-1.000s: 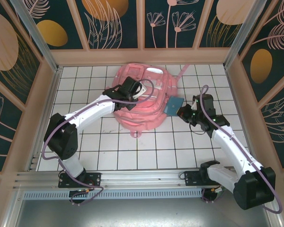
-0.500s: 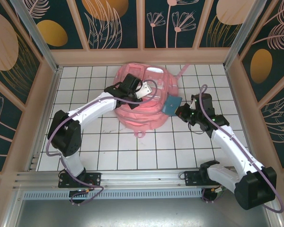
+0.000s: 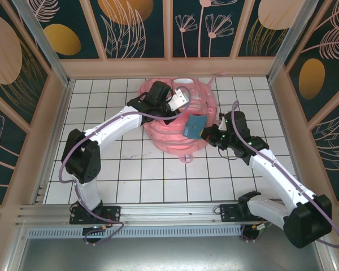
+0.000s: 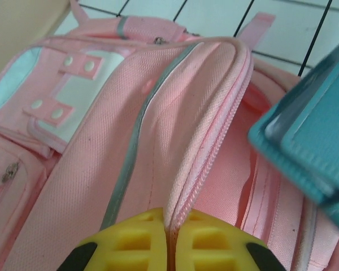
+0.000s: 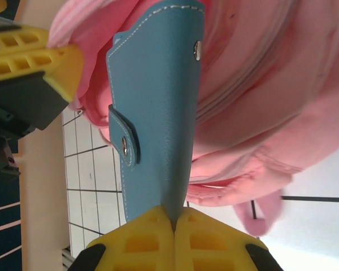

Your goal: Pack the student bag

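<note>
From above, the student bag (image 3: 175, 127) lies on the white tiled table (image 3: 130, 169), near the back wall and about the middle of its width. The left gripper (image 3: 179, 99) is over the far part of the bag, and the right gripper (image 3: 205, 131) is at the bag's right side with a blue case (image 3: 194, 125) held over the pink fabric. How the jaws stand is too small to tell here.

The left wrist camera shows more. Its yellow fingers (image 4: 130, 243) are pressed together on the raised zipper edge of the bag, so this gripper is closed and pinches the fabric. Beside this edge the bag's mouth is open. White patches with pink tabs are on the left, and a corner of the blue case is at the right border, blurred.

The right wrist camera shows its two yellow fingers (image 5: 141, 243) closed on the lower edge of the blue case, which stands upright in front of the bag. The case has a flap with metal snaps. The left gripper's yellow fingers are at the upper left, on the pink fabric.
</note>
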Robot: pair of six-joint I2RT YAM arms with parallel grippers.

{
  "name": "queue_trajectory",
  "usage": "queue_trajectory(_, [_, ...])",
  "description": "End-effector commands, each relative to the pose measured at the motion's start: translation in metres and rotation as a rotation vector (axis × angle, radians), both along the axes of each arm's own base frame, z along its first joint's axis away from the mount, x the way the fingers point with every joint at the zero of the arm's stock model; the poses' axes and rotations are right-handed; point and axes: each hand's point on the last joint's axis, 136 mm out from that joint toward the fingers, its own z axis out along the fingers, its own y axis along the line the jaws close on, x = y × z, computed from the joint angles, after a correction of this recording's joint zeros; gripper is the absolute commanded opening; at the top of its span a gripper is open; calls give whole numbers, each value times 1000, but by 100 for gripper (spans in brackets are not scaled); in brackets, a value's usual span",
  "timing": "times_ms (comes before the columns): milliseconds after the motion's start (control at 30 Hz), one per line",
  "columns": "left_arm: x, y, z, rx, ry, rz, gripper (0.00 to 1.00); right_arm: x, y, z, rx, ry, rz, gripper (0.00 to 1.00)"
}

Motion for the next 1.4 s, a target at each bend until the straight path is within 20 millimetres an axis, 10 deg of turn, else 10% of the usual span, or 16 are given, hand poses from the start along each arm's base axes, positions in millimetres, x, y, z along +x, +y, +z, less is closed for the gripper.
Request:
queue_trajectory(0, [-1, -22, 96, -261, -154, -44, 2, 18, 14, 19, 61, -43, -11, 0])
queue_trajectory(967, [2, -31, 105, -352, -121, 77, 6, 131, 53, 6, 320, 37, -443, 16])
queue_trajectory(1367, [10, -33, 92, -335, -77, 119, 10, 80, 14, -6, 254, 101, -480, 39])
